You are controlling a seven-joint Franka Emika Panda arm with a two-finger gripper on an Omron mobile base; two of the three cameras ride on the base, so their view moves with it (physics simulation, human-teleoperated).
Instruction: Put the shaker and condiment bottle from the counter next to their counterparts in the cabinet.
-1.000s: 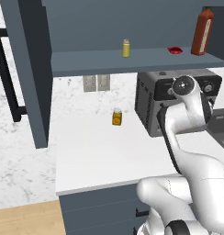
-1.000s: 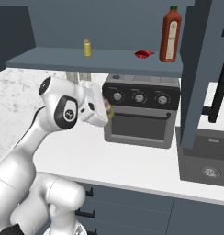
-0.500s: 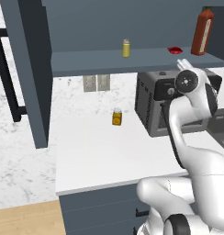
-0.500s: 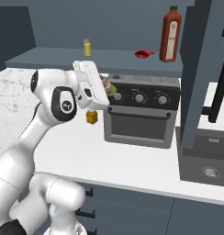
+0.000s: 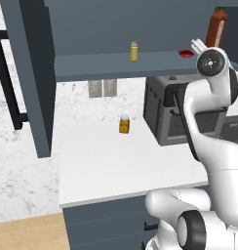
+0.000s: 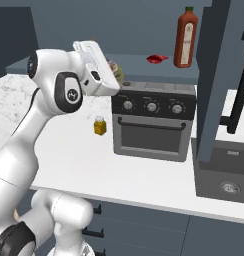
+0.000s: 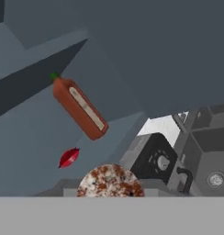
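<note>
Raised since a moment ago, the gripper (image 6: 113,72) holds a speckled-topped shaker (image 7: 110,180) upright beside the cabinet (image 5: 91,63) shelf, where the red condiment bottle (image 6: 155,59) stands upright.

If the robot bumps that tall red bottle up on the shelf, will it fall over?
Probably quite easily. The tall red sauce bottle stands upright, much taller than its base is wide, so a knock near its top would likely tip it. It looks rigid, so it should not squash. If it fell on the cabinet shelf, it might hit the small red object beside it.
</note>
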